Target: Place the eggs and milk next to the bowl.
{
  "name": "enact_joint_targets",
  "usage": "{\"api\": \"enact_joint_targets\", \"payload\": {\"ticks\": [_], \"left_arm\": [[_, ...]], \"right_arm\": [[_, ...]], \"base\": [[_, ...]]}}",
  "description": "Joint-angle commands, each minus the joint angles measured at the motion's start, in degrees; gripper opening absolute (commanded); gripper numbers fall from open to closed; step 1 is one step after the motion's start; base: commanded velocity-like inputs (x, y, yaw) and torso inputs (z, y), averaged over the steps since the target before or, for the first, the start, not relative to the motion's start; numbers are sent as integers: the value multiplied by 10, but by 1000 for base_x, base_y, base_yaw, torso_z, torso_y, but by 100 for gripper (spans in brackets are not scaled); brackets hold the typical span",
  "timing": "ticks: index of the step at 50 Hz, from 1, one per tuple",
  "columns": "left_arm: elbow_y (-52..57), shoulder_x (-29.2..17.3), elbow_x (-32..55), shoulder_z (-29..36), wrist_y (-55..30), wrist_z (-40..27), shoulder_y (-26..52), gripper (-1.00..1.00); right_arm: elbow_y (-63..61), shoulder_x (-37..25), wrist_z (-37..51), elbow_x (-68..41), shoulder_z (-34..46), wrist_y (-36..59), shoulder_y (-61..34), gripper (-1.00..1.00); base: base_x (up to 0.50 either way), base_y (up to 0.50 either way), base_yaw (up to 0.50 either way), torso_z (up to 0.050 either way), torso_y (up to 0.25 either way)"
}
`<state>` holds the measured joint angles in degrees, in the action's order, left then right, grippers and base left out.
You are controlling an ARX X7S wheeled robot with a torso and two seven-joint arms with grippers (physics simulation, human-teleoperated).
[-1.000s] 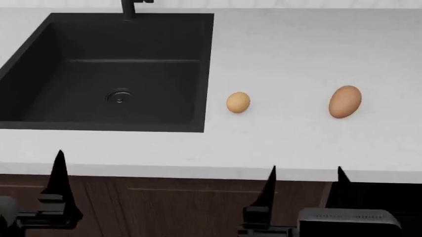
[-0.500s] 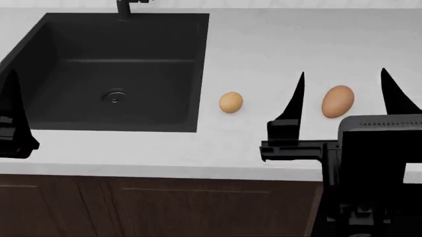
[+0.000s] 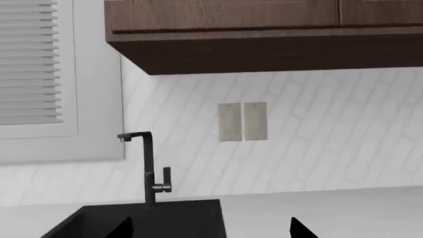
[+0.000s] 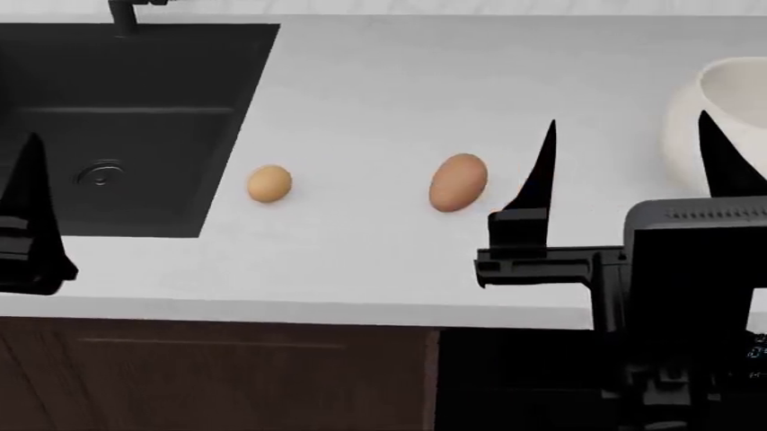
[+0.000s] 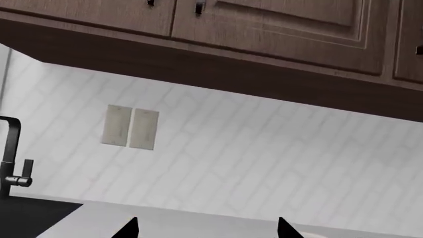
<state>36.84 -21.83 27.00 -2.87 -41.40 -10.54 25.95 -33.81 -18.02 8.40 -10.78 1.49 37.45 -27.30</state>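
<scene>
I hold my right gripper [image 4: 630, 180] with jaws spread wide and empty above the worktop [image 4: 359, 90]; the left gripper [image 4: 30, 224] has its jaws spread wide too. The 2 eggs, tan [image 4: 269, 183] and reddish-brown [image 4: 458, 182], lie apart on the worktop, left of the bowl [image 4: 719, 117]; no milk is visible. Round eggs could roll towards the sink [image 4: 132, 126] if nudged. Since 0.5 s ago the view has swung right, bringing the bowl in.

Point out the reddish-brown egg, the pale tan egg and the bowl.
reddish-brown egg [image 4: 458, 182], head view, middle of its shell.
pale tan egg [image 4: 269, 183], head view, middle of its shell.
bowl [image 4: 681, 126], head view, on its outer wall at the picture's right edge.
</scene>
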Motion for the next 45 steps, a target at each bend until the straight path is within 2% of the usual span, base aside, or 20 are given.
{"api": "enact_joint_targets", "payload": {"ticks": [1,33,45], "left_arm": [[-3,2,3,6,0,0,0,100],[7,-5,12,6,9,0,-11,100],[12,-9,17,3,8,-2,-13,100]], "right_arm": [[-9,-4,1,-6,-2,7,2,100],[-13,-10,4,-12,4,7,4,100],[-20,-11,5,-17,7,14,1,100]], "base": [[0,-500,0,0,0],[0,-500,0,0,0],[71,0,0,0,0]]}}
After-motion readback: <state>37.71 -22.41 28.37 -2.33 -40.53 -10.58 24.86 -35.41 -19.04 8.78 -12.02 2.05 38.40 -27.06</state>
